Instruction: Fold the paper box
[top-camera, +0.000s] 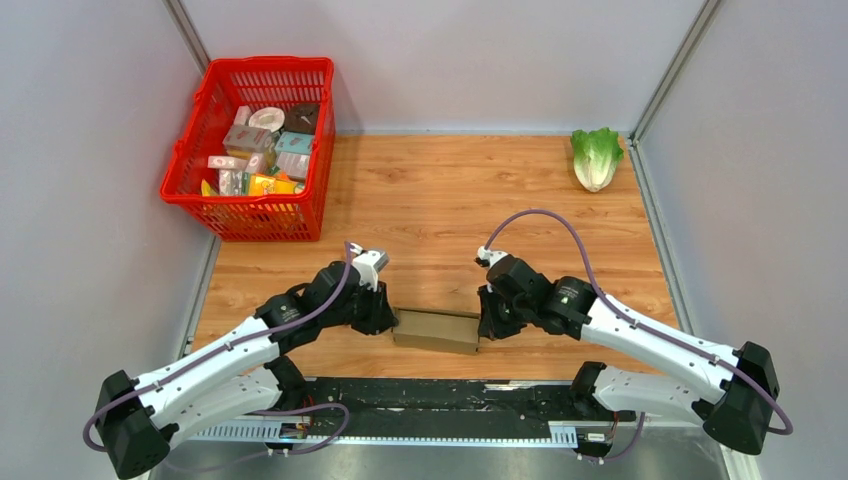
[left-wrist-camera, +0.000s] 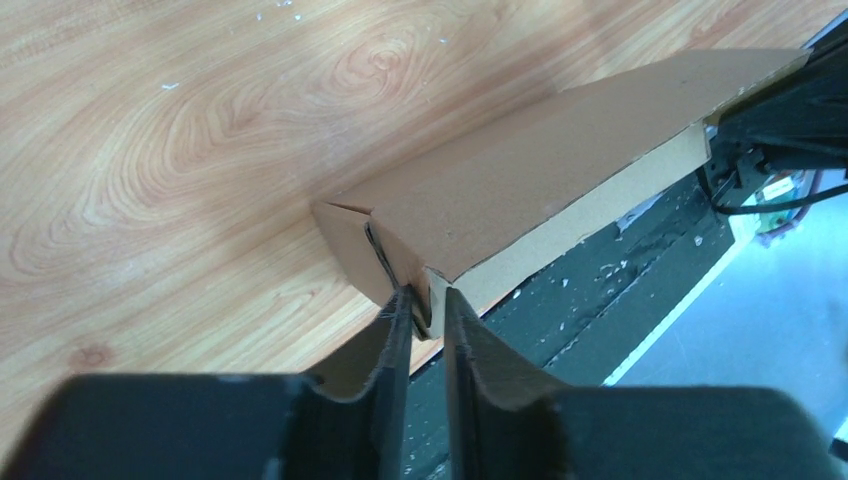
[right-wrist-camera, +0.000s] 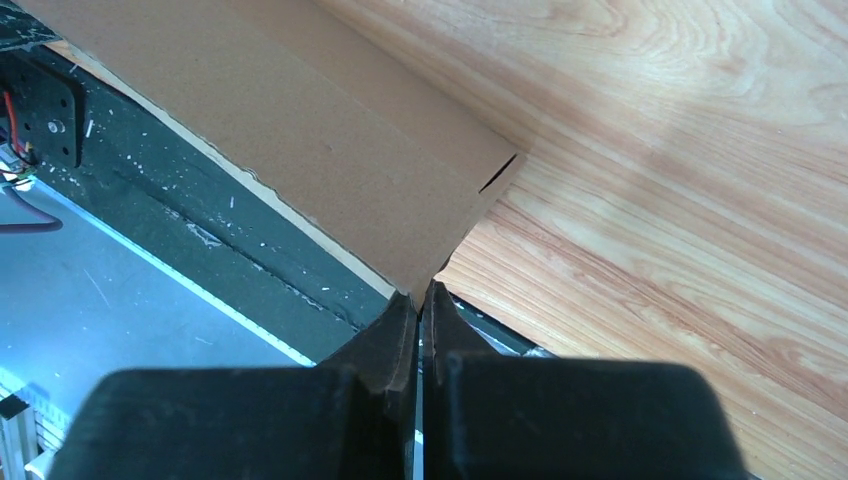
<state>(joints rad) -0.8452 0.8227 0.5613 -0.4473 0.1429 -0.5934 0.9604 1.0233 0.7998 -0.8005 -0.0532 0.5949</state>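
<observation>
Both ends held — paper box (top-camera: 437, 331) at near edge of table (top-camera: 450, 200), long axis left-to-right between arms. Fingers nearly closed: left gripper (left-wrist-camera: 425, 305) pinching left end flap, right gripper (right-wrist-camera: 421, 298) pinching right near corner — both equally near.

right gripper (right-wrist-camera: 420, 300): we see jaws nearly together, pinching the box's near corner.
paper box (right-wrist-camera: 300, 130): plain brown cardboard, runs up-left from the tips; we note a short slit at its rt edge.
table (right-wrist-camera: 700, 200): wood grain, rt side, under the box.
black strip (right-wrist-camera: 200, 250): lower left, along the box's long edge, w/ white specks.
</observation>
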